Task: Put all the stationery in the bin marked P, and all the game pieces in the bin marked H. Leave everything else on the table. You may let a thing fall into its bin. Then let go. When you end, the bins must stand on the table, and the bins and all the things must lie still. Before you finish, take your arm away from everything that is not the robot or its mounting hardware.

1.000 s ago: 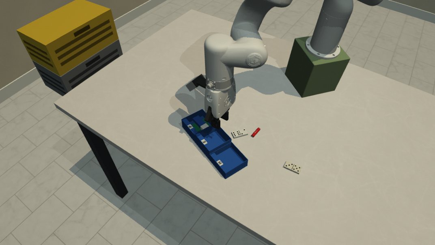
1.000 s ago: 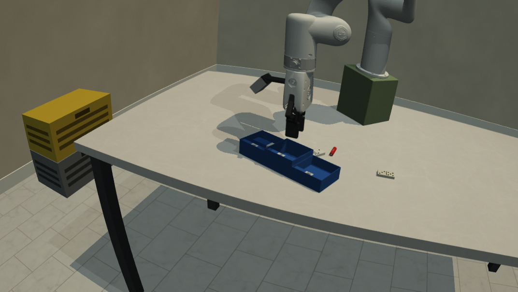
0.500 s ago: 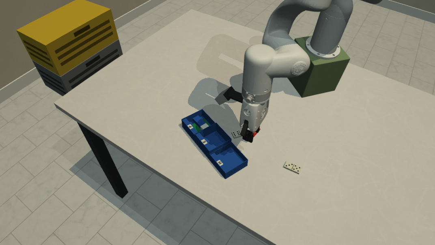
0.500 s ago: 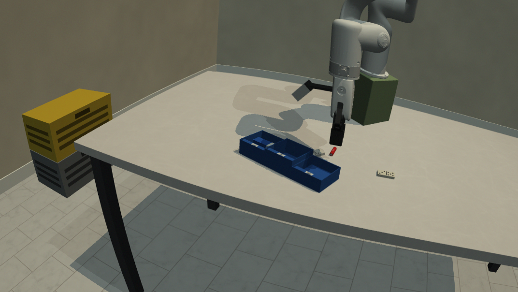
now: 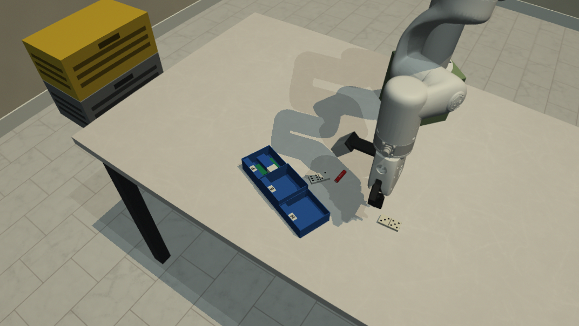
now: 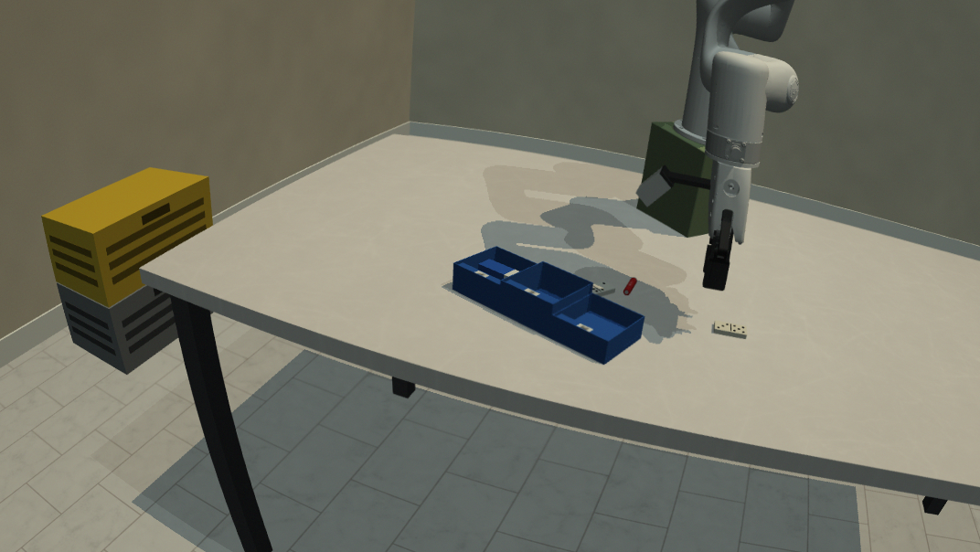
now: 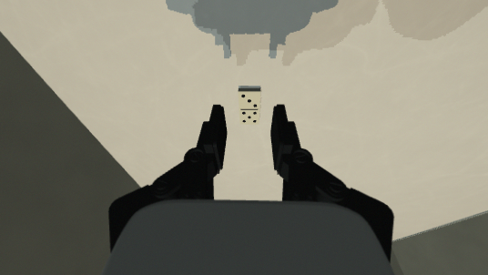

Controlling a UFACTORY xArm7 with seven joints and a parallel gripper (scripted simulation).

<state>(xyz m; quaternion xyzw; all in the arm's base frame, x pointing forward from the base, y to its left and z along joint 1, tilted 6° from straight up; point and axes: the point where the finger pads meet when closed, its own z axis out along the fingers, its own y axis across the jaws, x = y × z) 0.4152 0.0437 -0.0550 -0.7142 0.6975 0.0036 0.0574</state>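
Observation:
A blue tray of three bins lies on the table: the bin marked P holds green, blue and white stationery, the middle bin and the bin marked H look empty. One domino lies on the table right of the tray; it also shows in the wrist view. A second domino and a small red cylinder lie behind the tray. My gripper hangs a little above the table, just behind the first domino, partly open and empty; the wrist view shows the fingers apart.
The green pedestal of the arm stands at the back of the table. A yellow and grey crate stack stands on the floor left of the table.

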